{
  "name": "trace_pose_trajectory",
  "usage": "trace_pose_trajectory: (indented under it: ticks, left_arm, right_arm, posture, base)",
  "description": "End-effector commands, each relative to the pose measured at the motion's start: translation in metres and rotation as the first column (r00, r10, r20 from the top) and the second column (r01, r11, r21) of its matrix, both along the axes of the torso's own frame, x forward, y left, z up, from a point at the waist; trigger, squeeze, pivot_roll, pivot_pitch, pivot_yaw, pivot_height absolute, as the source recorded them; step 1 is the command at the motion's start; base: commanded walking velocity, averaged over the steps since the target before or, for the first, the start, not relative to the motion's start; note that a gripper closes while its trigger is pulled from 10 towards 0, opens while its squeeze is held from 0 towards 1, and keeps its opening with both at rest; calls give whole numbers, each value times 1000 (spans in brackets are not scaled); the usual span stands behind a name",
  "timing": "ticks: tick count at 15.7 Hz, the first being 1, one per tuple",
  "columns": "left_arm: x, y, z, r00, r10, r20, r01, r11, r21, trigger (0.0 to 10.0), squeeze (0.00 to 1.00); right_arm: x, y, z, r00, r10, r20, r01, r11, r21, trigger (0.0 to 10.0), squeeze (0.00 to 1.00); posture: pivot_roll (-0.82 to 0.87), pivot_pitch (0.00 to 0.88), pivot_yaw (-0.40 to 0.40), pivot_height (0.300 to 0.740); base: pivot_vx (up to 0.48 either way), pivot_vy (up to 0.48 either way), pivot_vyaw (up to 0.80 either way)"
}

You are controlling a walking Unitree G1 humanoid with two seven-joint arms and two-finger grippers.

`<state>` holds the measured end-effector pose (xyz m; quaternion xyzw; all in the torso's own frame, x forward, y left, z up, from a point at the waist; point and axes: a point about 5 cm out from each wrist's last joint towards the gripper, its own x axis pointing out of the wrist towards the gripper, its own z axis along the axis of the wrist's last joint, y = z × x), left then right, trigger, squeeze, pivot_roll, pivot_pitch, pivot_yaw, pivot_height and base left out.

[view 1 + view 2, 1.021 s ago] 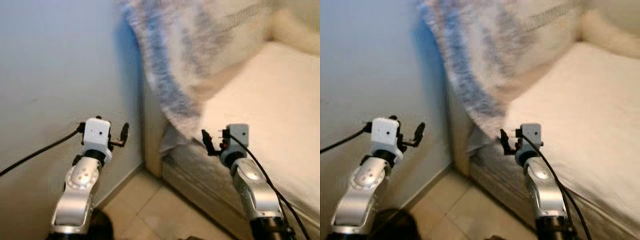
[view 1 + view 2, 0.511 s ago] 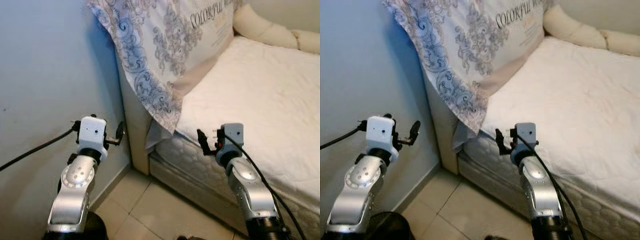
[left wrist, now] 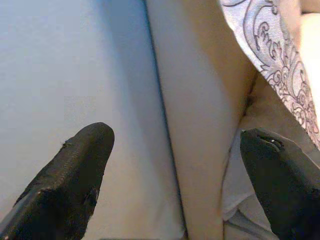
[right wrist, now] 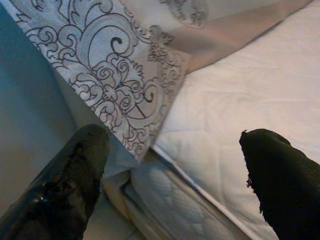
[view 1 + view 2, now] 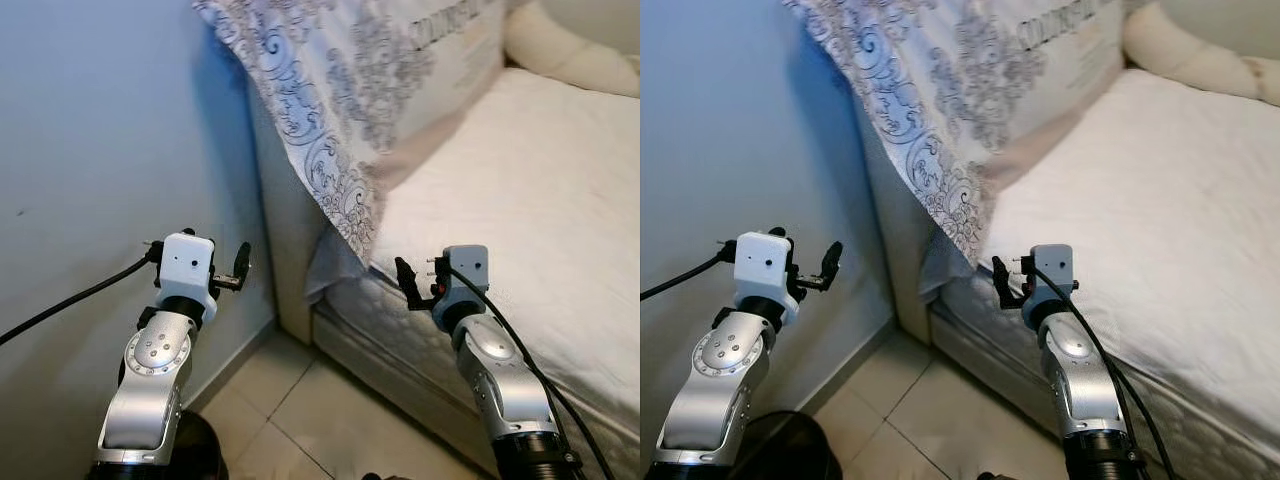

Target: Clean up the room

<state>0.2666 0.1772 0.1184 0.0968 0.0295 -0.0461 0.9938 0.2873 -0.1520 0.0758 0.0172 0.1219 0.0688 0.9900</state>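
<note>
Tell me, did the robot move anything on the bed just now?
No. Only the camera swung, so the patterned pillow and bed shifted in view. Both the left end effector and right end effector stayed open, raised and empty.

Pale blue wall (image 5: 110,130) beside beige headboard (image 5: 285,230), tiled floor (image 5: 300,420).

The patterned pillow (image 5: 380,90) runs off the top edge, and the dark lettering printed on it is smeared. Its lower corner hangs over the bed's head end, covering where the mattress (image 5: 540,200) meets the beige headboard (image 3: 200,125). The mattress carries on past the right edge. A pale bolster (image 5: 1190,50) at the far side is cut at the corner.
</note>
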Motion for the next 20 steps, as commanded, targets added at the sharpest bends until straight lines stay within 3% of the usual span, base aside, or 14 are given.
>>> trace_pose_trajectory:
  ticks: [1,6,7,8,9,16,20]
  left_arm:
    - [3,-3,4,1000,-18,21,18,1000,8,10000,482]
    - [3,-4,5,999,-18,27,18,1000,9,10000,486]
    - [3,-4,5,999,-18,27,18,1000,8,10000,478]
    - [4,-4,5,999,-19,27,19,1000,9,10000,482]
    - [4,-4,5,999,-19,28,19,1000,9,10000,482]
    - [5,-4,6,999,-15,31,15,1000,10,10000,478]
    - [6,-4,6,999,-18,32,17,1000,13,10000,482]
  right_arm:
    - [1,-1,0,1000,-5,-8,5,1000,5,10000,1000]
    - [2,-4,1,1000,-18,13,18,999,-47,10000,1000]
    - [3,-4,1,1000,-21,15,22,999,-49,10000,839]
    - [3,-4,2,999,-30,14,30,999,-43,10000,161]
    - [3,-3,2,1000,-26,11,26,999,-26,10000,0]
    - [4,-3,2,1000,-28,5,28,999,-25,10000,0]
    - [5,-3,3,1000,-23,6,23,999,-26,10000,0]
  posture:
    - [107,0,-1,740]
    - [108,0,-1,740]
    - [107,0,-1,740]
    - [107,0,-1,740]
    - [107,0,-1,740]
    - [109,11,-3,740]
    - [107,13,-4,740]
  base:
    - [0,0,-694]
    - [0,-167,0]
    - [0,-285,0]
    - [0,-300,0]
    - [0,-349,0]
    - [0,-364,0]
    - [0,-367,-403]
